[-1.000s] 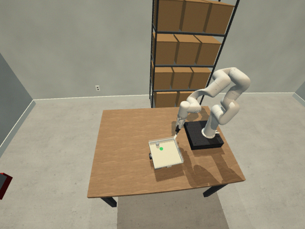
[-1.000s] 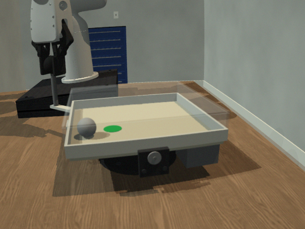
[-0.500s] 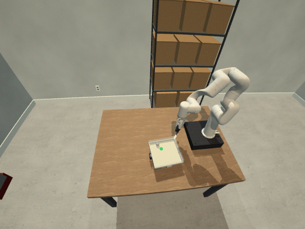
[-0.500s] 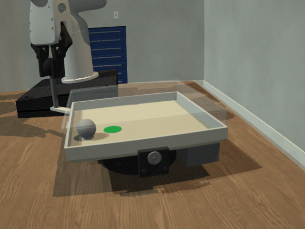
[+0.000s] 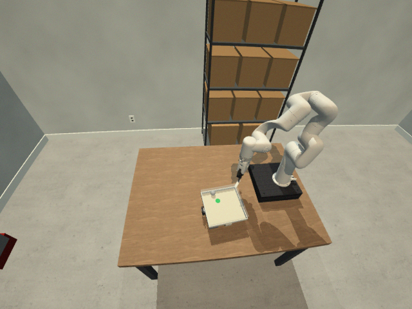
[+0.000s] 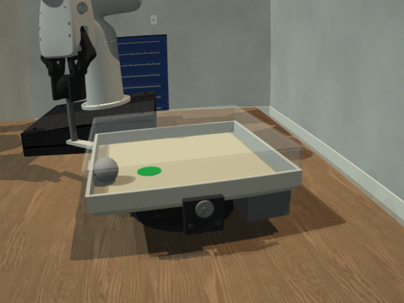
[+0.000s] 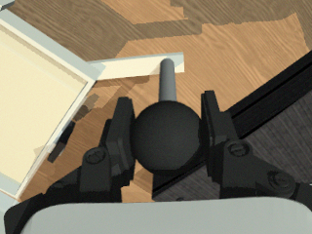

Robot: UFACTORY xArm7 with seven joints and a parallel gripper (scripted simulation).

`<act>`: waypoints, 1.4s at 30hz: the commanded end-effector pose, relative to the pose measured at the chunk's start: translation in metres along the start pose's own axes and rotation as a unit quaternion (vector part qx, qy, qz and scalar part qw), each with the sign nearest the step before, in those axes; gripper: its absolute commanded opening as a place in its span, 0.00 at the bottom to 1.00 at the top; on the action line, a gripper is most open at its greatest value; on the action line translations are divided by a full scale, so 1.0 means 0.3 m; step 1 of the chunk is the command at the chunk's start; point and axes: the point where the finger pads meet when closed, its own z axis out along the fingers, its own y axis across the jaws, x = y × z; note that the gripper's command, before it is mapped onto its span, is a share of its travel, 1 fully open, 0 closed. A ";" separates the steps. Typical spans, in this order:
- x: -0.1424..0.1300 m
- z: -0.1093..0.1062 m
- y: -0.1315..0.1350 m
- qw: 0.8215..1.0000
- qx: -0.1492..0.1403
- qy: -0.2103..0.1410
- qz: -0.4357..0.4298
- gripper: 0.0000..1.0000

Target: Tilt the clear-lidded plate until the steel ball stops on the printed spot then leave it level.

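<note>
The plate (image 5: pixel 243 207) (image 6: pixel 196 190) (image 7: pixel 14 185) is a grey-walled square tray with a cream floor and a clear lid, on a dark pivot base. The steel ball (image 5: pixel 212 192) (image 6: pixel 105 169) rests by the left wall, left of the green spot (image 5: pixel 217 200) (image 6: pixel 149 170) and apart from it. A thin handle post (image 6: pixel 69 118) (image 7: pixel 168 80) with a dark round knob (image 6: pixel 65 83) (image 7: pixel 167 136) rises from a tab at the plate's corner. My gripper (image 5: pixel 239 172) (image 6: pixel 65 84) (image 7: pixel 168 113) is shut on the knob. The plate is tilted, the ball's side lower.
The arm's black base block (image 5: pixel 274 183) (image 6: pixel 39 130) (image 7: pixel 273 117) lies just beside the handle. A shelf rack with cardboard boxes (image 5: pixel 252 66) stands behind the table (image 5: pixel 159 199). A blue cabinet (image 6: pixel 143 68) stands by the far wall.
</note>
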 end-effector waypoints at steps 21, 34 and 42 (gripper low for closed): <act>0.001 0.001 -0.001 1.000 0.001 0.001 0.000 0.00; -0.009 -0.006 -0.004 1.000 0.001 0.001 0.000 0.00; -0.011 -0.009 -0.006 1.000 0.001 0.001 0.000 0.00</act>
